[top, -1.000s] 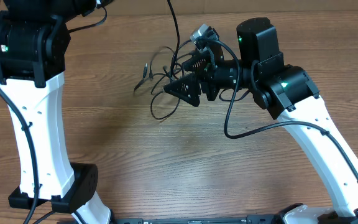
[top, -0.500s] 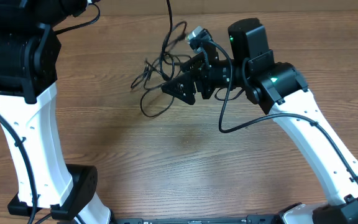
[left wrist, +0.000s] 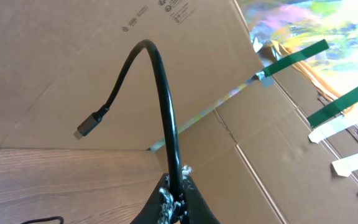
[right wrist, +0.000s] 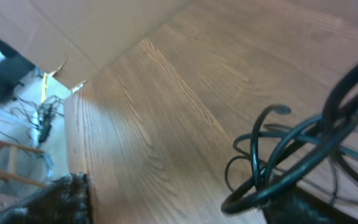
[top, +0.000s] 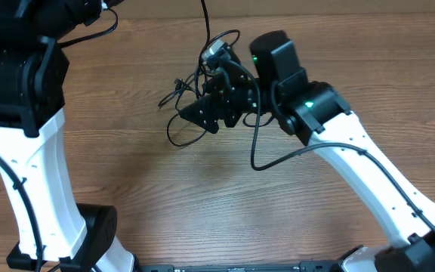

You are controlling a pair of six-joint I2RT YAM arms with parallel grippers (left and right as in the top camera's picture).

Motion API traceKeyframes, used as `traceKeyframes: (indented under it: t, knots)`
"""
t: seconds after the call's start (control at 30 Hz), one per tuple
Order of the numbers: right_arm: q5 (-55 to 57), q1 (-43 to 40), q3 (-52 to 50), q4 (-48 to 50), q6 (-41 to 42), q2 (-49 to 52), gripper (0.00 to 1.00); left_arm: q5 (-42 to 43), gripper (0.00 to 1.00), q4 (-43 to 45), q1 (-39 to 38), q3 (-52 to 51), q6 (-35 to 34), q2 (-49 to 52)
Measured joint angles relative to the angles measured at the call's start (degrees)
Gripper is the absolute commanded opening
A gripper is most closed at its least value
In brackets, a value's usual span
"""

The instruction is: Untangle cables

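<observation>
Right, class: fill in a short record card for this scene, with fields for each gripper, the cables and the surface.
left gripper: shut on a black cable, held up above the table
plug end: free, in the air past the bend of that cable
right gripper: open, down at the tangle
tangle: loose black loops hanging above the table, not yet separated
rising strand: runs from the tangle to the top edge of the overhead view
table: wood grain
</observation>
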Motion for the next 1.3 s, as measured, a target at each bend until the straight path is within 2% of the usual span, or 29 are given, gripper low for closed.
traceKeyframes:
  t: [0.03, 0.23, 0.43, 0.57, 0.7, 1.0, 1.13, 1.3]
  knots:
    - [0.2, 0.2, 0.0, 0.2, -0.2, 0.6, 0.04, 0.0, 0.04, 0.0, 0.0, 0.0, 0.0, -0.2]
    - [1.1, 0.4, 0.0, 0.4, 0.0, 3.5, 0.04, -0.1, 0.04, -1.7, 0.0, 0.1, 0.3, -1.4]
    - [1.3, -2.4, 0.0, -1.5, 0.0, 2.0, 0.04, -2.5, 0.04, -10.0, 3.1, 0.4, 3.3, -1.4]
    - [1.4, -10.7, 0.0, -4.5, 0.7, -4.3, 0.04, -4.0, 0.04, -17.2, 11.0, 0.4, 5.7, -1.4]
    - [1.5, -23.8, 0.0, -7.2, 1.4, -13.8, 0.04, -4.9, 0.04, -24.2, 22.6, 0.4, 8.2, -1.4]
    - [0.9, -47.3, 0.2, -10.2, 1.6, -25.0, 0.04, -5.5, 0.04, -33.9, 36.2, 0.4, 13.2, -2.5]
    - [-5.3, -54.9, 0.2, -10.7, 1.8, -25.6, 0.04, -5.1, 0.04, -34.2, 39.1, 0.4, 15.0, -2.6]
    - [-9.5, -52.0, 0.2, -12.3, 1.9, -24.7, 0.04, -4.0, 0.04, -31.7, 34.1, 0.4, 16.2, -2.7]
